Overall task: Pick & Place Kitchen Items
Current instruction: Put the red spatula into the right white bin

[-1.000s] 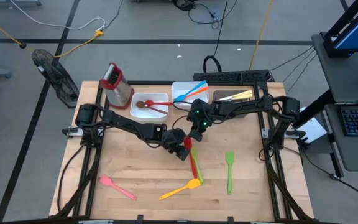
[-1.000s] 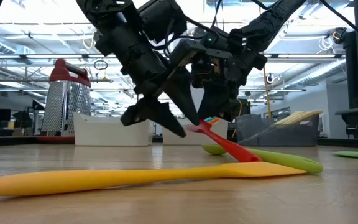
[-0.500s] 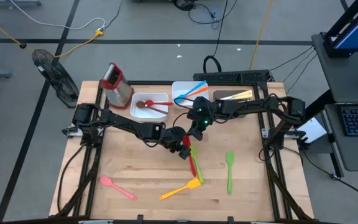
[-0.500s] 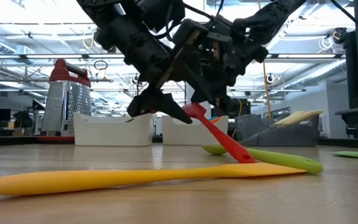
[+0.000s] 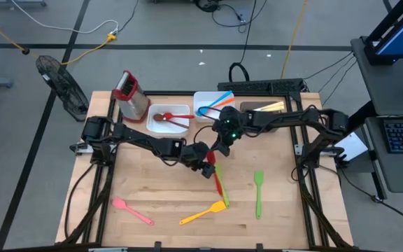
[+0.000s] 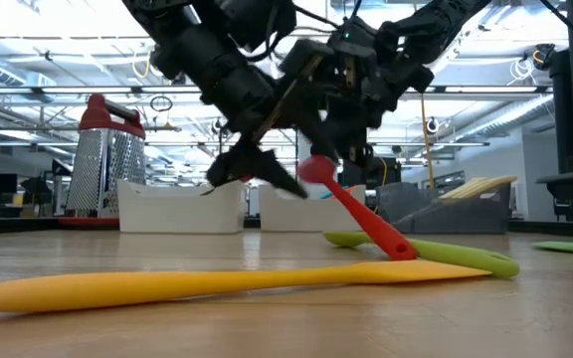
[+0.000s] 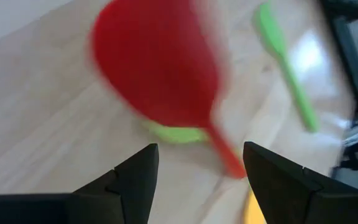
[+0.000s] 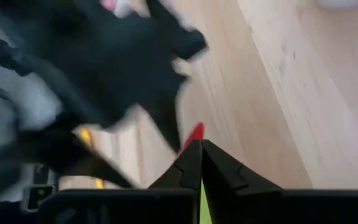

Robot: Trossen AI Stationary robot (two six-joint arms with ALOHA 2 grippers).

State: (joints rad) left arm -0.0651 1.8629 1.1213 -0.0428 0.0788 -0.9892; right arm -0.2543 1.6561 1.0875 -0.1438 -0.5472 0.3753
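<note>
A red spatula [image 6: 361, 214] slants up from the table. Its round head [image 6: 316, 169] is raised under my right gripper [image 8: 199, 148], which is shut on it. Its handle end [image 6: 401, 249] rests across a green utensil [image 6: 446, 257]. My left gripper [image 7: 197, 152] hangs open just left of the head, its fingers on either side and clear of it. A yellow spatula [image 5: 203, 213], a second green spatula [image 5: 258, 192] and a pink one [image 5: 133, 210] lie flat on the wooden table [image 5: 152, 185]. My right gripper pinches the edge of the red spatula's head [image 8: 195, 133] between its two shut fingertips. It comes slanting down from the table's far right. The head end is lifted clear, and the handle slopes down with its free end [image 6: 401, 249] on the green utensil.
Along the far edge stand a red-topped metal grater [image 5: 131, 94], a white tray [image 5: 158, 127] with a brown spoon and a red utensil, a white tray [image 5: 203, 96] with blue and orange utensils, and a dark tray [image 5: 247, 112] with pale knives. Both arms crowd the table's middle.
My left gripper has opened and let go of the red spatula's head. My right gripper has risen with the head still pinched. The head end has tipped up higher, while the handle end has stayed on the green utensil.
</note>
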